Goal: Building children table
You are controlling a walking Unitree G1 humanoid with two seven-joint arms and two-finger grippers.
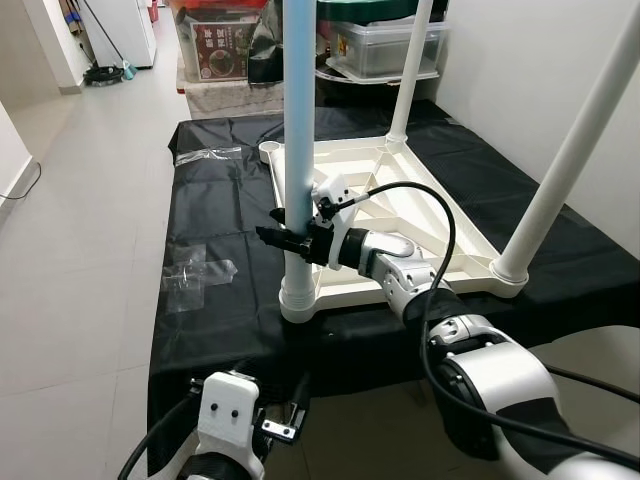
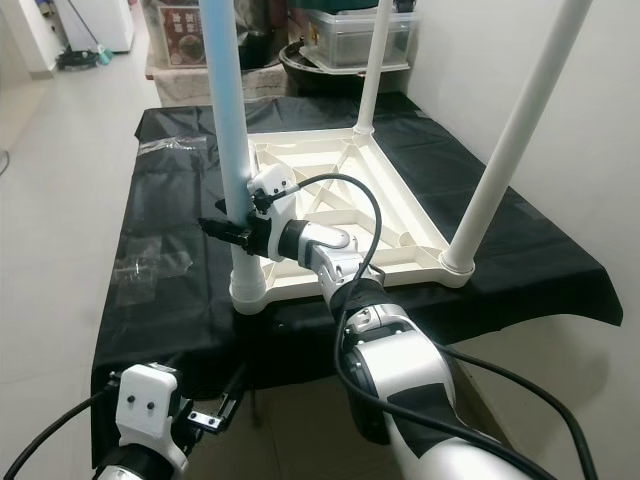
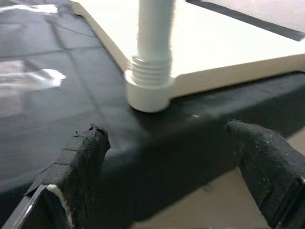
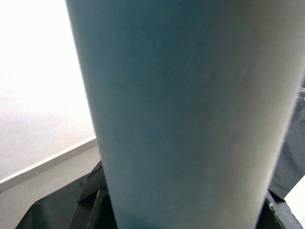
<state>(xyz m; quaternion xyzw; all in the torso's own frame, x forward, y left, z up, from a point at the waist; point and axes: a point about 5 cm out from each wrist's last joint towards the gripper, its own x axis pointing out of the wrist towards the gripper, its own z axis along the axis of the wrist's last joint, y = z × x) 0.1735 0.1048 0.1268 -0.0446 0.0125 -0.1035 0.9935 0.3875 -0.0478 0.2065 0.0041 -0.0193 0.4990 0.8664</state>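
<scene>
An upside-down white children's table top [image 1: 400, 215] lies on a black cloth [image 1: 220, 230]. Three legs stand up from its corners. The near-left one is a white leg [image 1: 298, 120] screwed into its corner socket [image 1: 300, 300]. My right gripper [image 1: 283, 236] is shut around this leg a little above the socket; close up, the leg [image 4: 190, 114] sits between the black fingers. A white leg [image 1: 570, 160] stands at the near right and another white leg [image 1: 410, 70] at the far right. My left gripper [image 3: 167, 176] is open, low beside the cloth's front edge, facing the socket [image 3: 148, 88].
The far-left corner socket [image 1: 269, 151] has no leg. Clear plastic wrappers [image 1: 195, 272] lie on the cloth to the left. Storage boxes [image 1: 385, 45] stand behind the table. A white wall runs along the right, and tiled floor [image 1: 80, 230] lies to the left.
</scene>
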